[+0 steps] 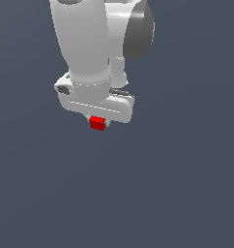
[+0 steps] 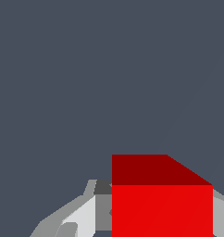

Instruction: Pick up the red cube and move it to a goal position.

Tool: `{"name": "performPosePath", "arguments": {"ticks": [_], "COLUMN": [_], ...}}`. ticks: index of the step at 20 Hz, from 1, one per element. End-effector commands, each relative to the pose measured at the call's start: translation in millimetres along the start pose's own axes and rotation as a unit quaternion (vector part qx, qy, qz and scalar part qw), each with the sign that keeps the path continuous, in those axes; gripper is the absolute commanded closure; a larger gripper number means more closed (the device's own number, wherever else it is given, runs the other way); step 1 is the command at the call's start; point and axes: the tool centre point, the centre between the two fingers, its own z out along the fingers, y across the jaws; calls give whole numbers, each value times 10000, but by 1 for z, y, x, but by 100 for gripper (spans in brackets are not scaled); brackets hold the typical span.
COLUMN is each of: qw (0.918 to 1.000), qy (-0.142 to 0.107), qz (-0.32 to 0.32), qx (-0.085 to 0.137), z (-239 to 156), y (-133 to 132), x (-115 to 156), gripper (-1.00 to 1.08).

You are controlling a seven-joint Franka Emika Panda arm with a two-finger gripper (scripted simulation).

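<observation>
The red cube [image 1: 96,123] is a tiny bright-red block sitting right under the white hand of my arm in the exterior view. My gripper [image 1: 98,125] points down and its fingers are mostly hidden behind the hand and the cube. In the wrist view the red cube [image 2: 162,203] fills the space between my two grey-white fingers [image 2: 81,217], which press on both its sides. The gripper [image 2: 160,217] is shut on the cube.
A flat, plain dark grey-blue surface [image 1: 177,193] fills the rest of both views. The white arm links [image 1: 90,43] rise above the hand. No other object shows.
</observation>
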Motion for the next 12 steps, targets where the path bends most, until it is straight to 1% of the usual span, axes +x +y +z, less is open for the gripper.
{"name": "performPosePath", "arguments": {"ticks": [1,6,12], "qw": [10000,10000,10000], "qy": [-5,-5,-5], "qz": [0,0,-4], "qx": [-2,-2,-2], "z": [-23,-55,-74], "y": [2,5,6], "x": [0,1,2], "gripper": [108,108,108]}}
